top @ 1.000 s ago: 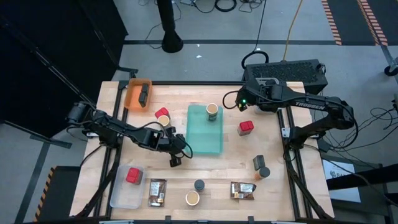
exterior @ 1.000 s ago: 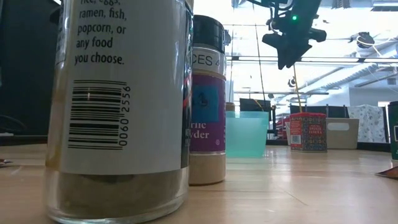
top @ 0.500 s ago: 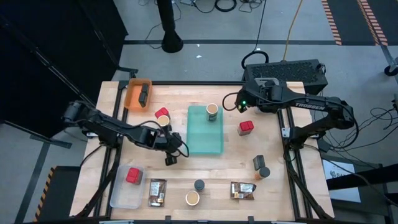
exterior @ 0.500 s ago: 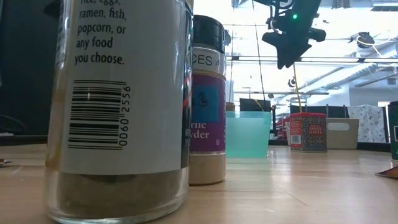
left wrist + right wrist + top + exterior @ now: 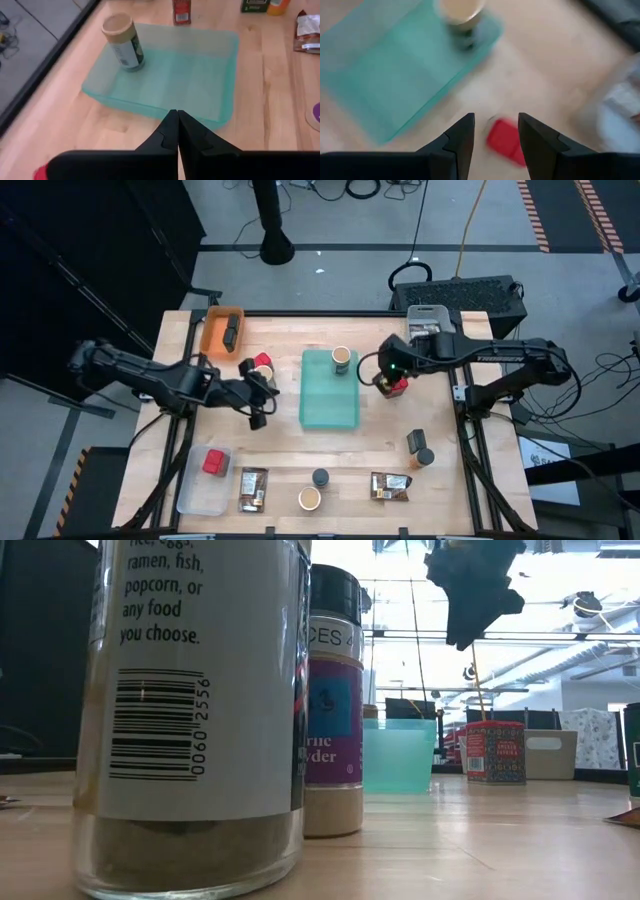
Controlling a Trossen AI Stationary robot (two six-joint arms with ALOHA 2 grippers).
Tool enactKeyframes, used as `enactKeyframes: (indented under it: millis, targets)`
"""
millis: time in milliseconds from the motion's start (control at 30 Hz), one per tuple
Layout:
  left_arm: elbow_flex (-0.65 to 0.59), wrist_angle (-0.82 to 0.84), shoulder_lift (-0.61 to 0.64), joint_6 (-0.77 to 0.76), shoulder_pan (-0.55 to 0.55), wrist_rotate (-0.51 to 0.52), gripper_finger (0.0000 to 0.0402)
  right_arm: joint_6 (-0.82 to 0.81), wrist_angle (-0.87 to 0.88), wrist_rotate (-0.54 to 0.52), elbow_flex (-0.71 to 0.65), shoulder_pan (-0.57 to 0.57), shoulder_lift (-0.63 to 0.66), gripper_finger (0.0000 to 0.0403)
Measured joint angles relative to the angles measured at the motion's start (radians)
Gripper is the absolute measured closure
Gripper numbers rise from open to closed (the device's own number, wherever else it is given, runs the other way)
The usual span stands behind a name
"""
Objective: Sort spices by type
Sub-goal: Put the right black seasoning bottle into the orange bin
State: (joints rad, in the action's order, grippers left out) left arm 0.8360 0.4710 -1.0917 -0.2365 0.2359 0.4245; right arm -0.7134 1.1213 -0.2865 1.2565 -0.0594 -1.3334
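Spices stand spread over the table. My right gripper (image 5: pixel 391 377) hangs open high above a red box (image 5: pixel 506 141) right of the teal tray (image 5: pixel 330 395); the box stands on the wood. In the low view this gripper (image 5: pixel 461 638) shows well above the table. A tan jar (image 5: pixel 341 359) stands in the tray's far end. My left gripper (image 5: pixel 176 131) is shut with nothing in it, raised left of the tray (image 5: pixel 200 70). Beside it (image 5: pixel 257 419) are another red box (image 5: pixel 262 361) and a tan jar (image 5: pixel 266 373).
An orange bin (image 5: pixel 212 332) with a dark item sits far left. A clear bin (image 5: pixel 195 490) near left holds a red box (image 5: pixel 213 462). Along the near edge lie two brown packets (image 5: pixel 253 488) (image 5: pixel 390 486), a black jar (image 5: pixel 320 477) and a tan jar (image 5: pixel 309 499). Two dark jars (image 5: pixel 420 448) stand right.
My left gripper has risen and drawn back toward the table's left edge, away from the teal tray, staying shut. My right gripper has swung toward the near edge and turned, and now hangs over the red box right of the tray, still open.
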Motion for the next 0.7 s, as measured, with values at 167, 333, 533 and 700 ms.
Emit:
enactKeyframes:
  millis: [167,333,533,700]
  targets:
    - [0.0,-0.001,0.034,0.018,0.0,0.012,0.0387,-0.107,0.05,0.17,0.012,0.057,0.0,0.0266]
    - [0.0,-0.001,0.037,0.037,0.0,0.022,0.0386,-0.233,0.116,0.291,0.012,0.113,0.0,0.0266]
    - [0.0,-0.001,0.036,0.039,0.0,0.024,0.0384,-0.37,0.266,0.336,0.012,0.161,0.0,0.0266]
    - [0.0,0.002,0.036,0.043,0.0,0.03,0.0384,-0.459,0.373,0.381,0.012,0.229,0.0,0.0265]
